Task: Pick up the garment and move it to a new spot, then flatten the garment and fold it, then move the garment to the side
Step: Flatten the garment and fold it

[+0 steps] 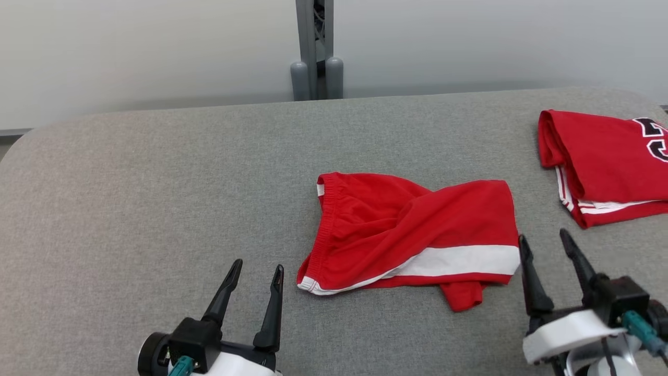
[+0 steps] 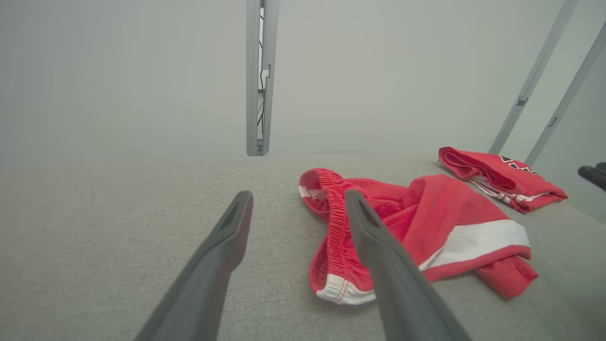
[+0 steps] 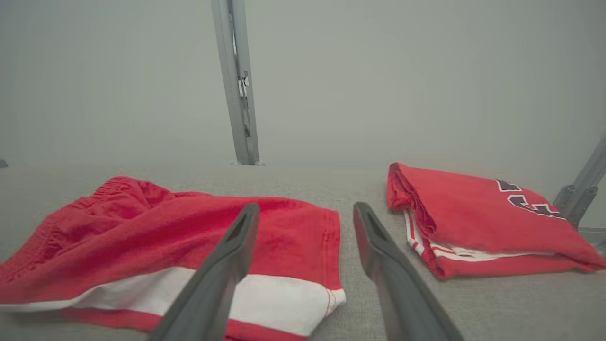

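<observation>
Garment: red cloth shorts with white band, rumpled mid grey fabric counter.
Hands: left hand and right hand both wide, empty.
Remaining: flattening, folding, moving aside.

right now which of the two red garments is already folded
The red jersey with black lettering at the far right; the white-banded shorts in the middle lie twisted and rumpled.

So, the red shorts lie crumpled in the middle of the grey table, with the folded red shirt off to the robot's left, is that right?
Not quite: the folded red shirt lies off to the robot's right, not its left, as the head view shows. The rest holds: the red shorts lie crumpled in the middle of the grey table.
</observation>
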{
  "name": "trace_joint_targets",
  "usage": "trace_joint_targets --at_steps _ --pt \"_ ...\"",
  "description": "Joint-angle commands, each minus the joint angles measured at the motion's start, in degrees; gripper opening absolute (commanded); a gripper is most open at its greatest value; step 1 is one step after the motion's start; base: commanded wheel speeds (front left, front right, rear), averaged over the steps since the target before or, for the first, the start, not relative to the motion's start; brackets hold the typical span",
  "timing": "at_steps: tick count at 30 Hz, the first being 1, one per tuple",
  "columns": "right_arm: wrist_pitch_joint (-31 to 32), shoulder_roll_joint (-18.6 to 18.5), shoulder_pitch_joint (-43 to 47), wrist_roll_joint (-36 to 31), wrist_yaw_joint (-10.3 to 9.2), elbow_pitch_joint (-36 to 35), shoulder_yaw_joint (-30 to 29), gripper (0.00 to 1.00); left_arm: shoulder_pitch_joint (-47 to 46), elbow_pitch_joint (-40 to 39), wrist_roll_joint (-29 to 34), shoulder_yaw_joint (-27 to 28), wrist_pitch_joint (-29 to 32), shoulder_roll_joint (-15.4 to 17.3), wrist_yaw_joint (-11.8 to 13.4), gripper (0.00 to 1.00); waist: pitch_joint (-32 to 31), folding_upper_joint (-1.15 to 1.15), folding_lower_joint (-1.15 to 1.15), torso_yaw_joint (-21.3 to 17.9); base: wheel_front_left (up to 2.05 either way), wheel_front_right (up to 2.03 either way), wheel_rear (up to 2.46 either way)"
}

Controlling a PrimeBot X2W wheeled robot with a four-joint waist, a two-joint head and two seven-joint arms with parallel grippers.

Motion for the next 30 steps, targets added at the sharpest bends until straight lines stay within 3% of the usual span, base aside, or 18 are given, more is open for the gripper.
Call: trace_joint_targets --at_steps 1,13,26,30 --pt "-0.28 0.01 2.74 1.00 -0.02 -1.48 1.41 1.00 1.11 -0.23 -0.55 0.56 -0.23 0.26 0.56 1.00 -1.34 0.00 0.00 -1.39 0.00 0.00 0.00" --pt "-0.29 0.16 11.69 2.97 -0.03 -3.88 3.95 1.00 4.82 0.17 -1.34 1.69 -0.23 0.26 0.51 1.00 -5.70 0.00 0.00 -3.14 0.00 0.00 0.00" --pt "-0.29 0.27 12.46 3.51 -0.02 -3.49 2.91 1.00 5.10 0.06 -0.37 1.45 -0.23 0.25 -0.30 1.00 -6.05 0.00 0.00 -2.57 0.00 0.00 0.00" --pt "-0.29 0.28 12.03 3.77 -0.02 -3.31 2.87 1.00 3.77 2.58 1.60 0.08 -0.23 0.43 -2.14 1.00 -5.63 0.00 0.00 -2.47 0.00 0.00 0.00"
